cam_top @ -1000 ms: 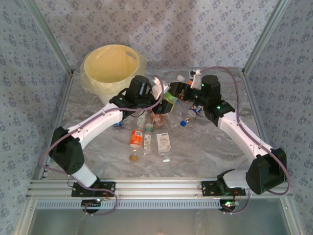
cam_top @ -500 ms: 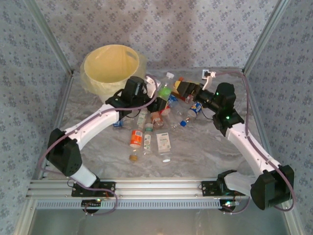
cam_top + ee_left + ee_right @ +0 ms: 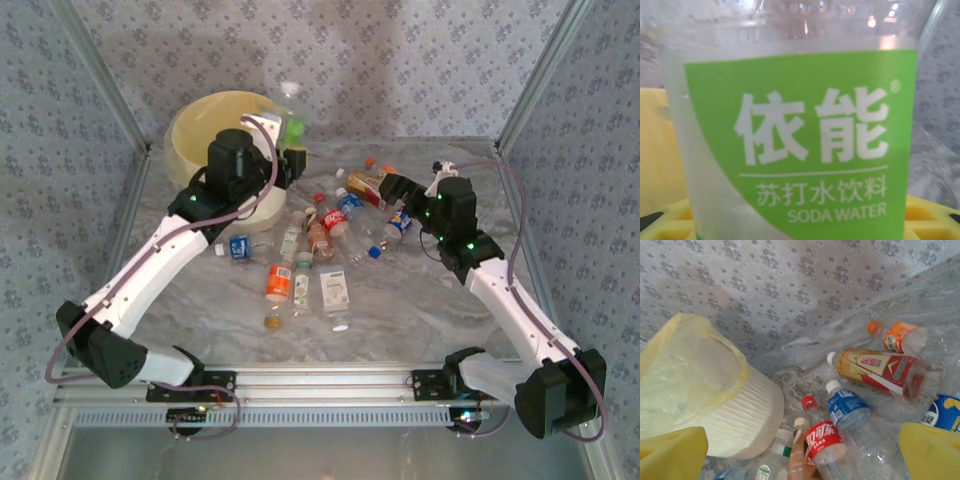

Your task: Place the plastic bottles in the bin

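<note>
Pinched the green-label soda water bottle point(image 3: 800, 140) in the left gripper point(image 3: 288, 150), up over the near rim of the bin point(image 3: 195, 120). Held the right gripper point(image 3: 386, 184) spread wide above the plastic bottles point(image 3: 330, 225) lying on the table point(image 3: 400, 300). Judged mostly undone, with about a dozen left to bin

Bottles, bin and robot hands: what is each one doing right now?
Bin: upright, open, bag-lined.
Green bottle: held in the air beside the rim.
Left hand: shut on that bottle.
Right hand: open, empty.
Red bottle: lying down, capped.
Blue bottle: lying down, capped.
Orange bottle: lying down, capped.
</note>
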